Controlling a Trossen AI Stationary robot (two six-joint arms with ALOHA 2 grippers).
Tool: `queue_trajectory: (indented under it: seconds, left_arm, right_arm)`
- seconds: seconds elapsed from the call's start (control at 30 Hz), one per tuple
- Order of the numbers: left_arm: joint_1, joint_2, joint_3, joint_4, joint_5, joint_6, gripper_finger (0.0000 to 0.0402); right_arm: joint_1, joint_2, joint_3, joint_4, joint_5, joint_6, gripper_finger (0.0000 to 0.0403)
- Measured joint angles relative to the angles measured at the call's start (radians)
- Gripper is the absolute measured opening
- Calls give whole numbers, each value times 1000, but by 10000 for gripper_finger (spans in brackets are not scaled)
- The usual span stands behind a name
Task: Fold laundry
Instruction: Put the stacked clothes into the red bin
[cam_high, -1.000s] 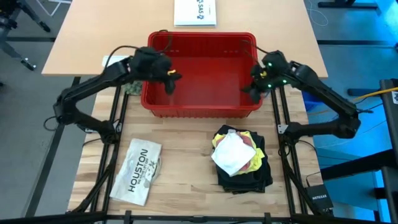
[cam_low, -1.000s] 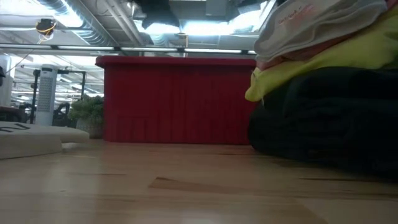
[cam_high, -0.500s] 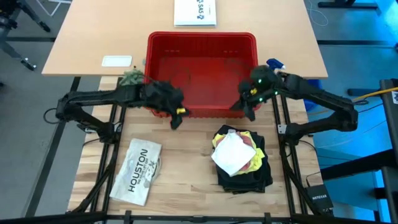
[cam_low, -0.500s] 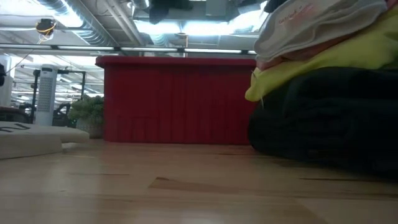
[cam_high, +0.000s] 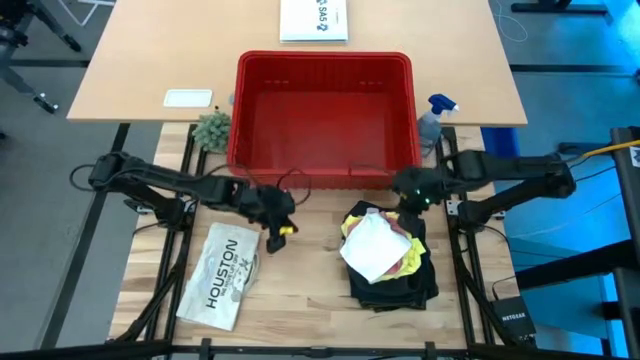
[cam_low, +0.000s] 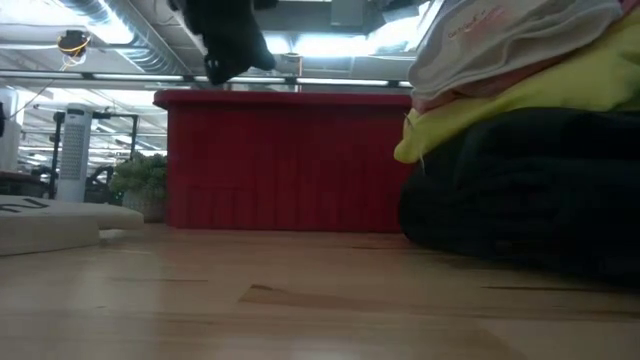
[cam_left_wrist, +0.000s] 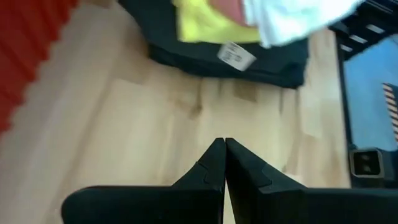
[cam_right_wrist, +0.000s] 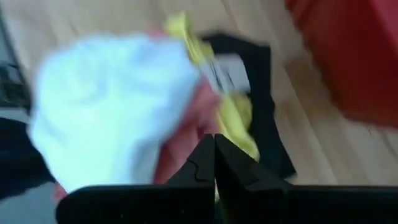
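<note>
High view showed the laundry as one stack near the tabletop's right front: large black trousers (cam_high: 392, 278) at the bottom, a bright yellow T-shirt (cam_high: 352, 222) and small pink cloth (cam_high: 400, 228) between, a small white cloth (cam_high: 372, 248) on top. The right end effector (cam_high: 408, 190), fingers together and empty, hovered just over the stack's far edge; the left end effector (cam_high: 275, 232), also closed and empty, hung over bare wood between the stack and the flat white "HOUSTON" item (cam_high: 220, 275). Folding looked finished or nearly so; any next move would need opened fingers. The red plastic basket (cam_high: 325, 175) stood close behind the stack, crowding approach from the far side.
</note>
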Motion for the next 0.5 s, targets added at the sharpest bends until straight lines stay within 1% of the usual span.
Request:
queue_trajectory:
  seconds: [0.1,0.27,0.4,0.5]
  left_arm:
    - [-43,0,-21,32,-2,-10,0]
    - [-91,0,-21,33,-3,-1,0]
    - [-114,-1,-21,28,-3,-5,0]
    - [-126,-1,-21,23,-17,-8,0]
  right_arm:
    - [69,-1,0,-83,56,92,0]
    - [161,-27,-22,-249,99,235,0]
    - [235,-74,-111,-264,84,378,0]
    - [291,-119,-211,-226,35,481,0]
